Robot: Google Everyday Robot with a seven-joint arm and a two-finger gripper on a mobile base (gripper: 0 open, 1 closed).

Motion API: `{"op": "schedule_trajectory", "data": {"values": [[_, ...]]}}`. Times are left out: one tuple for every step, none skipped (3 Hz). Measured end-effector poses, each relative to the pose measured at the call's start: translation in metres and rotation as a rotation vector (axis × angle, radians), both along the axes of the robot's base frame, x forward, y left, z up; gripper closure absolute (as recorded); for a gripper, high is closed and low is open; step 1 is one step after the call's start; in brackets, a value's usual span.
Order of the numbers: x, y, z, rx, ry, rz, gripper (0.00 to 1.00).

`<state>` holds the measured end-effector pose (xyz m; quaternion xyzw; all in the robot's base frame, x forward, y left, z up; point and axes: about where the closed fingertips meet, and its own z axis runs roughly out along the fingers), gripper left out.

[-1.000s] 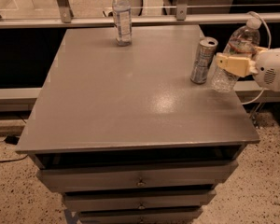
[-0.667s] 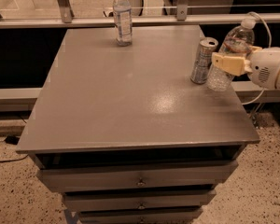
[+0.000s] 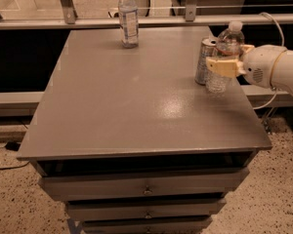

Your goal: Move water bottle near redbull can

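The water bottle (image 3: 229, 41), clear with a white cap, stands upright at the right edge of the grey table (image 3: 127, 106). It is right next to the redbull can (image 3: 203, 61), just to the can's right and almost touching it. My gripper (image 3: 223, 65) reaches in from the right. Its pale fingers are wrapped around the bottle's middle, opening to let it go. The bottle's base is at the table top; I cannot tell whether it rests on it.
A slimmer bottle with a tall white-blue label (image 3: 128, 17) stands at the back of the table, left of centre. Drawers (image 3: 146, 189) sit below the table's front edge. A metal rail (image 3: 151, 21) runs behind. A cable (image 3: 276, 26) hangs at the right.
The gripper has carried the water bottle slightly left, closer to the can, and the bottle has gone from tilted to upright.
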<state>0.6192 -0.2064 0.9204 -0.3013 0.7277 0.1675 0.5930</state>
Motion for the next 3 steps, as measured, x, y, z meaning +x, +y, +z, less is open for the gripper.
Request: {"op": "schedule_trajectory", "data": {"values": [[0.0,0.005,-0.006,-0.059,0.005,0.026,0.52],[-0.005,0.004,-0.015,-0.078,0.015,0.029,0.29],[-0.011,0.001,-0.029,-0.074,0.036,0.02,0.0]]}}
